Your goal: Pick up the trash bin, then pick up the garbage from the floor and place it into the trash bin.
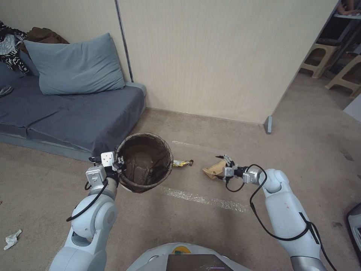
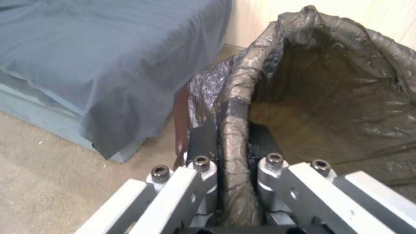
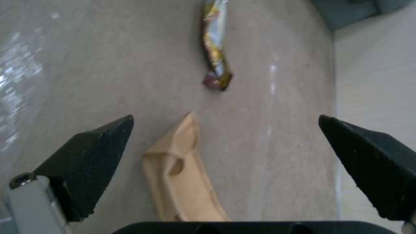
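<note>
The left gripper (image 2: 234,143) is clamping the trash bin (image 1: 144,162) by its rim. Right of the bin, the right gripper (image 3: 225,162) is hovering, spread wide, over crumpled brown paper (image 3: 182,172); it should straddle the paper squarely before pinching.

one trash bin (image 1: 144,162), one yellow wrapper (image 1: 182,163), one brown paper scrap (image 1: 214,169), one white tissue (image 1: 12,239), one pillow (image 1: 75,66)
</note>
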`<state>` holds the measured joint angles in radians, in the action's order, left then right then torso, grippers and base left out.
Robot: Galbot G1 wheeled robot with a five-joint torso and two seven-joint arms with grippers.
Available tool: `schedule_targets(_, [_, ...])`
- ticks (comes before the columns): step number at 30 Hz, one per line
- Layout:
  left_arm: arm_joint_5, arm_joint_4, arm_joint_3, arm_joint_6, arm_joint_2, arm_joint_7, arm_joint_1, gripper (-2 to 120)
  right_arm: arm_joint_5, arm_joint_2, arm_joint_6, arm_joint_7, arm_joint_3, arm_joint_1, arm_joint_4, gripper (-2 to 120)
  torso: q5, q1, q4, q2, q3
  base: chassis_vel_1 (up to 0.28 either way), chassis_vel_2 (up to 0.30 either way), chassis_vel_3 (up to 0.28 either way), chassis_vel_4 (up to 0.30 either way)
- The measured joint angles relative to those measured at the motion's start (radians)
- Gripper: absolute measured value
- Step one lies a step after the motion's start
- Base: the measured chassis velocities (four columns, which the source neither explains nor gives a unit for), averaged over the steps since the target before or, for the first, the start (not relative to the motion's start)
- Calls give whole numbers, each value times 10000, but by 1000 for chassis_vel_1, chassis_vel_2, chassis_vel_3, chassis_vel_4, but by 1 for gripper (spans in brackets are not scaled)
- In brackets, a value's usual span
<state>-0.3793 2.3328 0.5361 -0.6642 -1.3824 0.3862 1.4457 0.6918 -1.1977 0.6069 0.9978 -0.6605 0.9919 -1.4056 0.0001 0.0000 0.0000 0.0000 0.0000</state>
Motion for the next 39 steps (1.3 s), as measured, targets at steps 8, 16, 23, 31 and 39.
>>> schedule_targets(8, [49,0,-61,0,-17,3,3,6,465,16,271,5,12,-220,590,100,-1,0,1,0,0,0,0,0,0])
schedule_targets(16, [55,4,-44,-5,-8,7,9,6,1061,-266,465,-106,68,-741,1588,100,-1,0,1,0,0,0,0,0,0])
schedule_targets(23, [72,17,-30,-8,-22,15,39,6,1537,-480,558,-325,95,-1310,2623,99,-1,0,1,0,0,0,0,0,0])
schedule_targets(31, [84,42,5,-11,-21,28,84,6,1826,-674,586,-724,-45,-1794,3763,99,0,0,1,0,0,0,0,0,0])
schedule_targets(39, [144,62,3,-12,-66,39,136,6,1759,-722,458,-1308,-79,-2289,4959,98,-3,0,-2,0,0,0,0,0,0])
